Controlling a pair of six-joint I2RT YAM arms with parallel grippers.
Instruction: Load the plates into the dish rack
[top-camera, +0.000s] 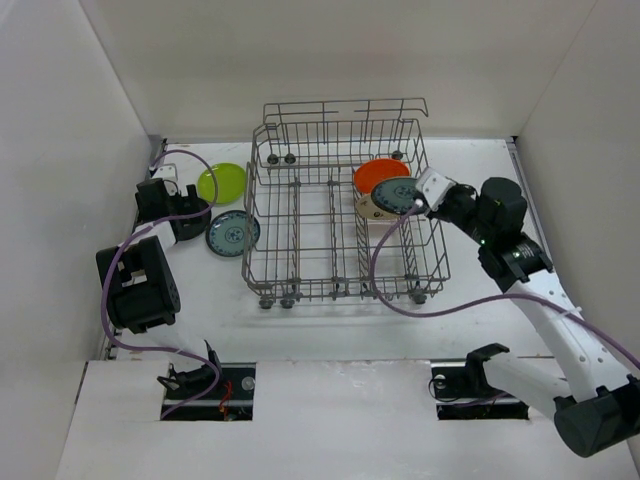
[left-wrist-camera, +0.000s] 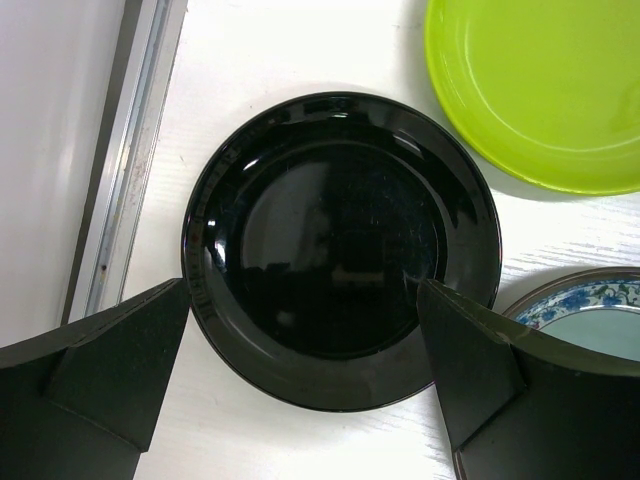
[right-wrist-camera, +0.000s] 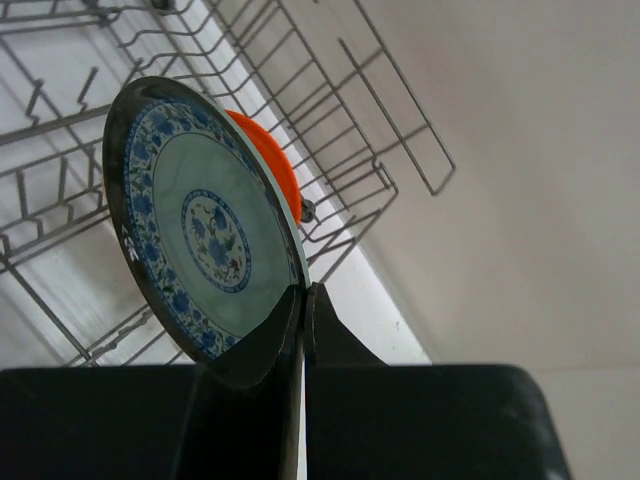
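Observation:
The grey wire dish rack stands mid-table. An orange plate and a cream plate stand in its right side. My right gripper is shut on the rim of a teal-blue patterned plate and holds it upright over the rack's right side, in front of the orange plate. My left gripper is open just above a black plate lying flat on the table, one finger on each side of its near rim. A lime green plate and a second teal-blue plate lie beside it.
The lime plate and second teal plate crowd the black plate's right side. A metal rail and white wall run close on its left. White walls enclose the table on three sides.

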